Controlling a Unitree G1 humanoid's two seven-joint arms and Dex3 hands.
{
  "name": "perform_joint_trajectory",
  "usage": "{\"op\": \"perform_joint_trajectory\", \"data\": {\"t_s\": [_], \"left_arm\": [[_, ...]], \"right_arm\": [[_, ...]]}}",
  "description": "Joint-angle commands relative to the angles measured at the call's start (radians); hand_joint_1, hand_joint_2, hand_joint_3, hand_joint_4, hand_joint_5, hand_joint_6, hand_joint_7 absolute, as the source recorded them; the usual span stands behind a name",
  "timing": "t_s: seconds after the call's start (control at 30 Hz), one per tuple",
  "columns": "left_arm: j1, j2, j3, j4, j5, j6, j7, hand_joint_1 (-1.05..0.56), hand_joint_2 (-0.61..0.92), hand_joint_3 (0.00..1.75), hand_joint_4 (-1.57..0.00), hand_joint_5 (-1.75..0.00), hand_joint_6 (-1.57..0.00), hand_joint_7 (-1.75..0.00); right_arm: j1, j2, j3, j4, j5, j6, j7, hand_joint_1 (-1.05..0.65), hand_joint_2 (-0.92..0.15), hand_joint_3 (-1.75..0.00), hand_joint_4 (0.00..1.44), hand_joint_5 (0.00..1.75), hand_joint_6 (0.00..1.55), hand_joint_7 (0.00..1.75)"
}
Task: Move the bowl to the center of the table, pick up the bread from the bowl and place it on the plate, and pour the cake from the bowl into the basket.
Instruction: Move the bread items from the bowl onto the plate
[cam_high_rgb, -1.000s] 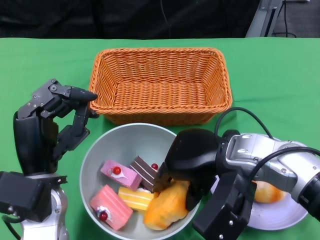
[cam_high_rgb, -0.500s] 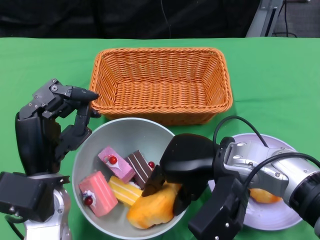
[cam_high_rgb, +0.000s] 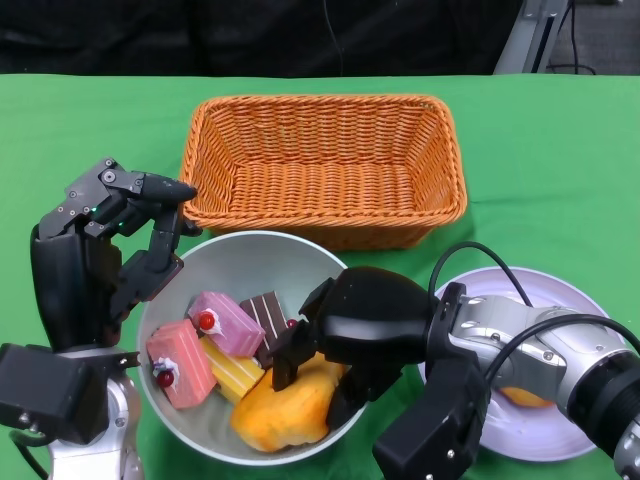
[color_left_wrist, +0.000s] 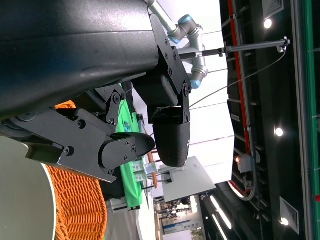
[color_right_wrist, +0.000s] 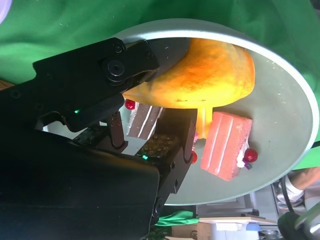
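Note:
The grey bowl (cam_high_rgb: 215, 262) sits in front of the wicker basket (cam_high_rgb: 325, 165). It holds an orange bread (cam_high_rgb: 285, 410), two pink cakes (cam_high_rgb: 225, 322), a yellow cake and a chocolate cake (cam_high_rgb: 268, 312). My right hand (cam_high_rgb: 365, 330) reaches into the bowl's right side, fingers closed around the bread. The right wrist view shows the bread (color_right_wrist: 210, 75) between the thumb and fingers of the right hand (color_right_wrist: 100, 125), with a pink cake (color_right_wrist: 227, 145) beside it in the bowl (color_right_wrist: 285, 85). My left hand (cam_high_rgb: 105, 260) stands closed just left of the bowl, holding nothing.
A white plate (cam_high_rgb: 565, 300) lies at the right, partly under my right forearm, with another piece of bread (cam_high_rgb: 520, 395) on it. The basket (color_left_wrist: 80, 205) has nothing in it. Green cloth covers the table.
The bowl has slid left toward my left hand, with my right hand and the bread moving along inside it. The cakes shifted to the bowl's left side. My left hand stayed put.

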Motion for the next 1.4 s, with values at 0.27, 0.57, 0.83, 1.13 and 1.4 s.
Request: {"op": "perform_joint_trajectory", "data": {"t_s": [0.27,0.57,0.83,1.13,1.4], "left_arm": [[-0.008,0.020,0.010,0.026,-0.011,-0.012,-0.006,-0.10,0.80,0.64,-0.84,-1.47,-0.87,-1.02],[-0.017,0.025,0.018,0.048,-0.002,-0.024,0.004,-0.11,0.80,0.64,-0.84,-1.48,-0.88,-1.02],[-0.014,0.031,0.022,0.048,0.009,-0.020,0.009,-0.11,0.79,0.66,-0.83,-1.47,-0.88,-1.01],[-0.012,0.040,0.029,0.047,0.008,-0.014,0.010,-0.11,0.78,0.66,-0.83,-1.46,-0.88,-1.01],[-0.014,0.042,0.032,0.051,0.001,-0.018,0.002,-0.10,0.79,0.65,-0.83,-1.45,-0.88,-1.00]], "right_arm": [[-0.025,0.007,-0.041,0.036,0.048,-0.024,-0.026,-0.21,-0.90,0.00,0.66,1.74,0.65,1.40],[-0.030,-0.006,-0.062,0.034,0.047,-0.035,-0.064,-0.20,-0.91,-0.03,0.70,1.69,0.75,1.20],[-0.042,-0.013,-0.067,0.032,0.046,-0.038,-0.094,-0.19,-0.91,-0.01,0.71,1.67,0.76,1.18],[-0.044,-0.035,-0.101,-0.001,0.052,-0.028,-0.135,-0.20,-0.92,-0.02,0.79,1.53,0.90,0.80],[-0.030,-0.046,-0.138,-0.020,0.077,-0.040,-0.134,-0.19,-0.91,-0.02,0.84,1.43,1.01,0.58]]}}
